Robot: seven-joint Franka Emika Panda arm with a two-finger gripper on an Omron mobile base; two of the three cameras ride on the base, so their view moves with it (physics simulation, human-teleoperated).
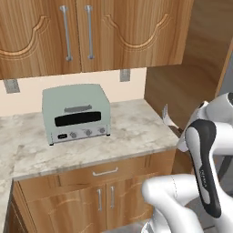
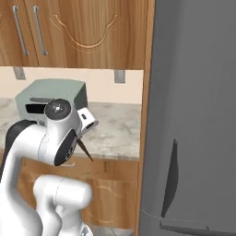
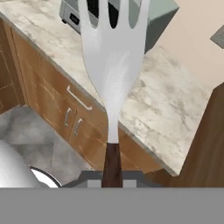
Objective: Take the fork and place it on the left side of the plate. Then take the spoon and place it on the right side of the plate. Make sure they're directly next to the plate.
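Observation:
My gripper point(image 3: 112, 177) is shut on the fork point(image 3: 112, 65), which has a dark brown handle and a broad silver head. In the hand view the head points up over the marble counter point(image 3: 162, 100) toward the toaster oven. From the left base view the fork head point(image 1: 167, 117) pokes out beside my white arm, above the counter's right end. The right base view catches the dark handle point(image 2: 85, 150) sticking down below the hand. The plate and the spoon are out of view.
A pale green toaster oven point(image 1: 76, 113) stands on the counter point(image 1: 132, 132) against the wall. Wooden upper cabinets point(image 1: 91, 32) hang above, drawers and doors below. A wooden side panel point(image 1: 182, 86) closes the counter's right end. A grey fridge point(image 2: 193, 115) stands right of it.

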